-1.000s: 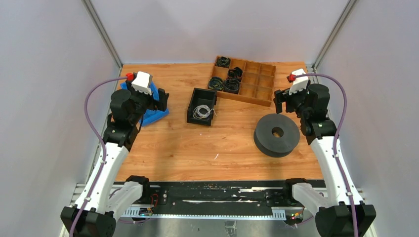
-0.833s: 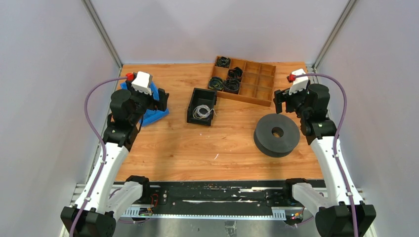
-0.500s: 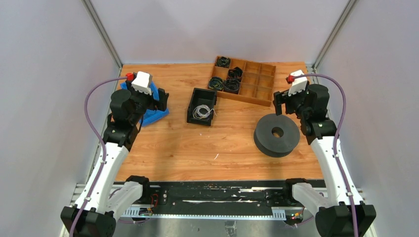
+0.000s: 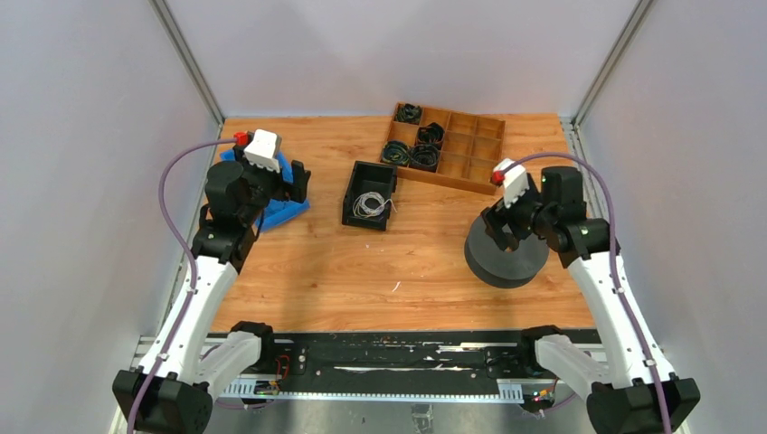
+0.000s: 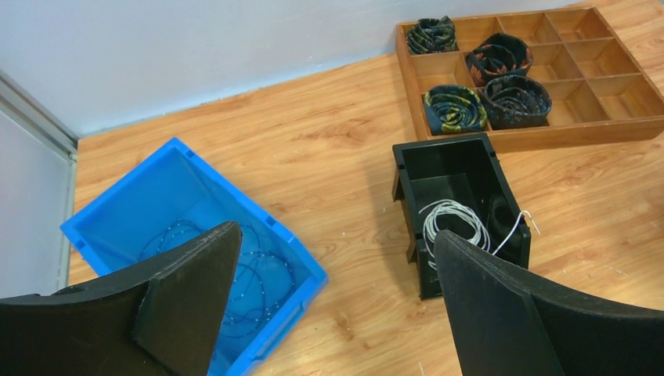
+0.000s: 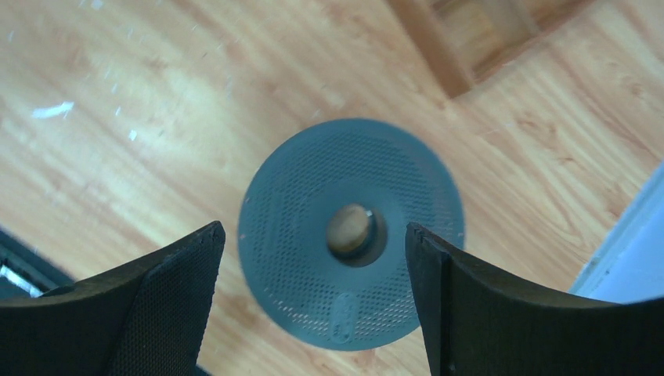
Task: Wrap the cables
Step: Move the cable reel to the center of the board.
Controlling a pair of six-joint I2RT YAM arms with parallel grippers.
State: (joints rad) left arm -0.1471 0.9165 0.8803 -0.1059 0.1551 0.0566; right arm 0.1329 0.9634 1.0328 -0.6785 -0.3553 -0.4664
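The cables (image 4: 369, 204) are a loose tangle of thin white wire loops lying inside a small black box (image 4: 355, 194) near the table's middle. The left wrist view shows the cables (image 5: 452, 222) in the box (image 5: 407, 168), with one end sticking out over its right wall. My left gripper (image 4: 295, 183) hangs open over the blue bin, well left of the box, and holds nothing (image 5: 337, 235). My right gripper (image 4: 503, 230) is open above a black disc (image 4: 506, 264). Its fingers straddle the perforated disc (image 6: 297, 196) from above without touching it (image 6: 313, 229).
A blue bin (image 4: 282, 212) at the left holds thin blue wires (image 5: 196, 258). A wooden compartment tray (image 4: 470, 145) at the back holds several black and green coiled bundles (image 5: 458, 110). Bare wood lies between the box and the disc.
My right arm has moved a little toward the front and down, so its gripper now hangs over the black disc. The left arm has barely shifted.
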